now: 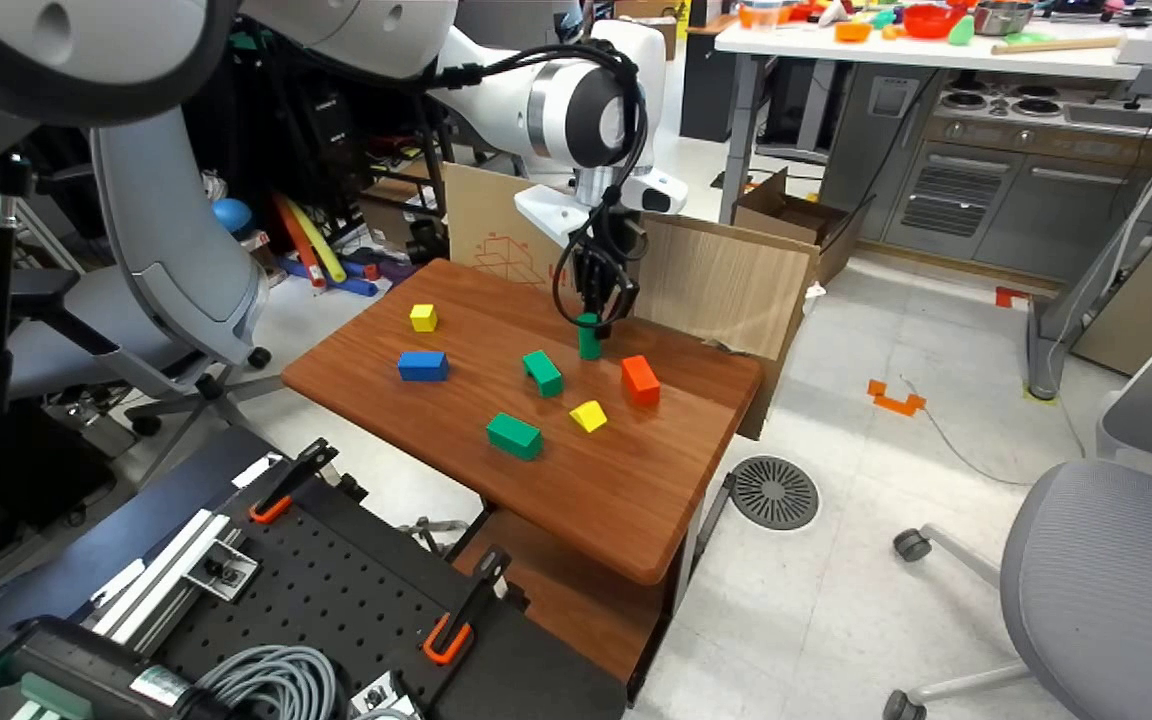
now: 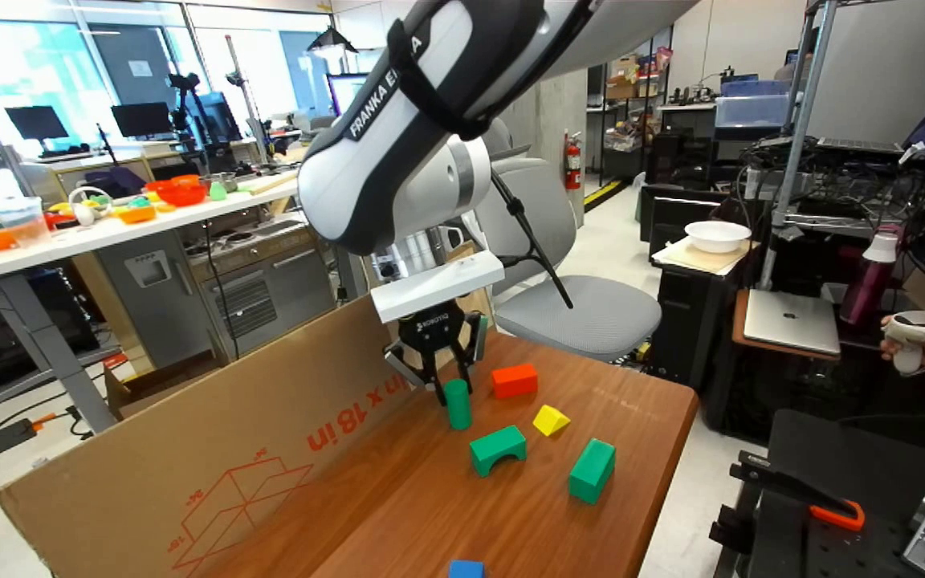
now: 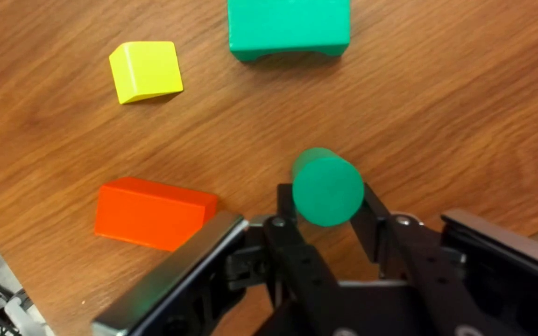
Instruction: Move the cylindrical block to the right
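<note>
The cylindrical block, green with round sides, is upright in both exterior views (image 1: 589, 342) (image 2: 458, 406). In the wrist view its flat top (image 3: 328, 192) faces the camera. My gripper (image 2: 454, 392) points down from above, with one black finger on each side of the block's upper part. In the wrist view the gripper (image 3: 327, 205) looks shut on the block; its top partly hides the fingertips. I cannot tell whether the block's base touches the wooden table.
On the table (image 1: 626, 500) are an orange-red block (image 1: 640, 380), a green arch (image 2: 499, 449), a yellow wedge (image 3: 147, 70), a green rectangular block (image 2: 592, 471), a blue block (image 1: 423, 366) and a yellow cube (image 1: 423, 318). Cardboard (image 2: 213, 474) stands along one table edge, close behind my gripper.
</note>
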